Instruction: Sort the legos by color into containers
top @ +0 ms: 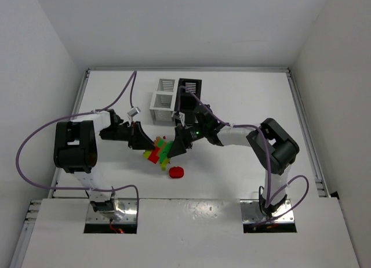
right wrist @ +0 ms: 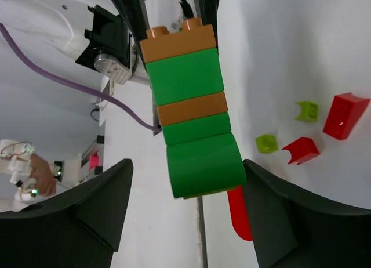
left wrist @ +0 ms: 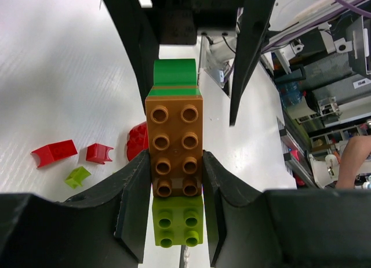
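From above we can barely separate the lego stack (top: pixel 163 147) from the loose bricks (left wrist: pixel 54 152) beneath it. Both claws crowd over it, on the near side of the containers (top: pixel 164 100) and close to them. The wrist views are clearer.

The left gripper (left wrist: pixel 175 174) is clamped on the stack's orange-brown brick (left wrist: pixel 174 146), and its pads (left wrist: pixel 136 192) hide that brick's lower sides. The right gripper (right wrist: pixel 186 163) gapes wide around the rounded green end (right wrist: pixel 204 166); we cannot tell whether either finger touches it.

The stack's long axis runs from claw to claw, with the brown studded end toward the left gripper and the green end toward the right. A red rounded piece (right wrist: pixel 239 213), also on the containers' near side, is partly hidden behind the stack in the wrist views, but not from above.
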Available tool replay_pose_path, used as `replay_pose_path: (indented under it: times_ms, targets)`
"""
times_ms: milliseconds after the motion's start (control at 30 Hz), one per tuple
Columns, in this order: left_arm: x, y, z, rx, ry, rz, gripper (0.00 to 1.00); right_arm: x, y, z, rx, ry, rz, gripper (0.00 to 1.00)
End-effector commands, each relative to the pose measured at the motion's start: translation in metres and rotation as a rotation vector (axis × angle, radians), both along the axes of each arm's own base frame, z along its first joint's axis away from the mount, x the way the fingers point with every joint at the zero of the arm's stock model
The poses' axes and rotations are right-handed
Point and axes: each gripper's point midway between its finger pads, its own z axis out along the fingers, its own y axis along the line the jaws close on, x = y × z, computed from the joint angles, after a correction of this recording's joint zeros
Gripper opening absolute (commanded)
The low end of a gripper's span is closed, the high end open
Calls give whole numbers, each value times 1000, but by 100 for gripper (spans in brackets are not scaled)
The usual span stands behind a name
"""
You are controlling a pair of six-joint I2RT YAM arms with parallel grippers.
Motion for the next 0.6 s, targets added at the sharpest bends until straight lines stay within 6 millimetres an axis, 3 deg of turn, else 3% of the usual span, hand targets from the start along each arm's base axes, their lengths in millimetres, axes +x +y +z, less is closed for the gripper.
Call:
replay_pose_path:
  times_ms: [0, 100, 233, 267, 333, 400, 567]
  targets:
    - [14, -9, 41, -171, -116, 52, 0, 3, 13, 16, 64, -42, 35, 73]
    - [15, -8, 43, -171, -115, 52, 0, 3, 10, 7, 45, -73, 44, 69]
    - [15, -8, 43, -171, -115, 52, 0, 1, 7, 0, 30, -84, 44, 37]
    - [15, -8, 43, -171, -115, 52, 0, 2, 7, 4, 41, -108, 47, 23]
    - [15, -8, 43, -171, -115, 52, 0, 3, 2, 0, 26, -126, 40, 6]
    - [17, -6, 43, -171, -116, 61, 0, 0, -8, -5, 4, -151, 37, 0]
    - [19, -3, 43, -170, -117, 73, 0, -15, -35, -21, -86, -227, 63, 0]
